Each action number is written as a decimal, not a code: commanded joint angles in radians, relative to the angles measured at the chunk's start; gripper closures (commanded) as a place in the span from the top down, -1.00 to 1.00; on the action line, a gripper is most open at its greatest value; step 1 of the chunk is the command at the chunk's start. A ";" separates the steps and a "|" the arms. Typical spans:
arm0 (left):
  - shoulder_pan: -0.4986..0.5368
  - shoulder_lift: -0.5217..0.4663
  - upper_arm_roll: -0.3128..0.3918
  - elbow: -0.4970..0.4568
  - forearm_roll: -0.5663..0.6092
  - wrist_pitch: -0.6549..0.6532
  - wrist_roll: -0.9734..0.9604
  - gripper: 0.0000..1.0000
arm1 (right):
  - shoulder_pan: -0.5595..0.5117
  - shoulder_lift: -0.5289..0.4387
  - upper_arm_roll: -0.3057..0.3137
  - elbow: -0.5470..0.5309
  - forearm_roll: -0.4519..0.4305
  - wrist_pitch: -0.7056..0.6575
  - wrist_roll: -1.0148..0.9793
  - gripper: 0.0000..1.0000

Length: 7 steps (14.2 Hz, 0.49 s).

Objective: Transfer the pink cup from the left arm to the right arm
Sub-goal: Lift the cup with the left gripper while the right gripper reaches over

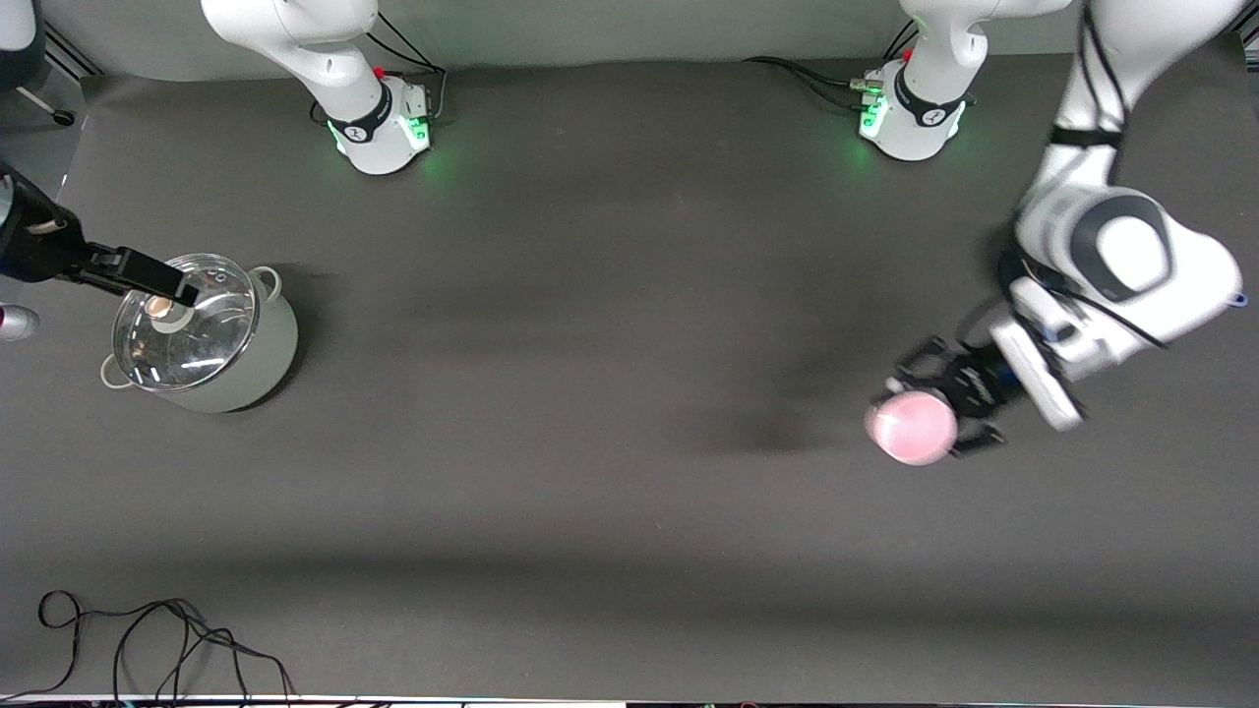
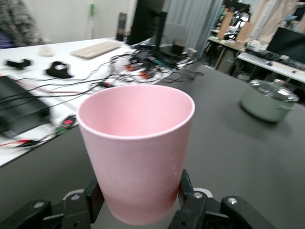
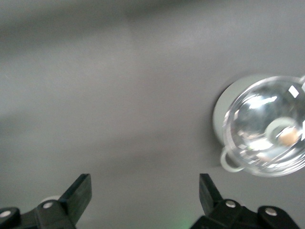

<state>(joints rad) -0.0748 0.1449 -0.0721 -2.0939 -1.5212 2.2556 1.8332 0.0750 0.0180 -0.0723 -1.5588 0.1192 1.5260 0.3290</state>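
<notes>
From the front camera I see the left claw [image 1: 959,398] gripping the pink cup [image 1: 912,427] above the bench [image 1: 610,393] at the left arm's end. The right claw [image 1: 157,280] hangs over the glass lid [image 1: 185,307] of a pale green pot [image 1: 251,359] at the right arm's end.

On my left wrist feed the cup [image 2: 137,152] stands upright, pinched between both fingers [image 2: 187,190].

On my right wrist feed the fingers [image 3: 78,193] are spread wide, with nothing between them.
</notes>
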 commanded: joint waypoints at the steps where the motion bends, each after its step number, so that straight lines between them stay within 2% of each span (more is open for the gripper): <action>1: -0.139 -0.094 0.020 -0.087 -0.103 0.082 -0.009 -0.78 | 0.096 0.005 -0.003 0.048 0.019 -0.018 0.261 0.99; 3: -0.233 -0.091 0.020 -0.077 -0.163 0.125 0.000 -0.79 | 0.170 0.014 -0.003 0.068 0.037 -0.017 0.446 0.99; 4: -0.294 -0.088 0.020 -0.058 -0.193 0.168 0.000 -0.79 | 0.195 0.022 -0.003 0.078 0.074 -0.017 0.525 0.99; 7: -0.489 -0.059 0.017 0.043 -0.217 0.422 -0.003 -0.79 | 0.270 0.074 -0.003 0.147 0.114 -0.009 0.807 0.98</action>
<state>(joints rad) -0.4475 0.0753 -0.0735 -2.1144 -1.7064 2.5457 1.8335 0.3032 0.0349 -0.0645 -1.4932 0.2002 1.5288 0.9810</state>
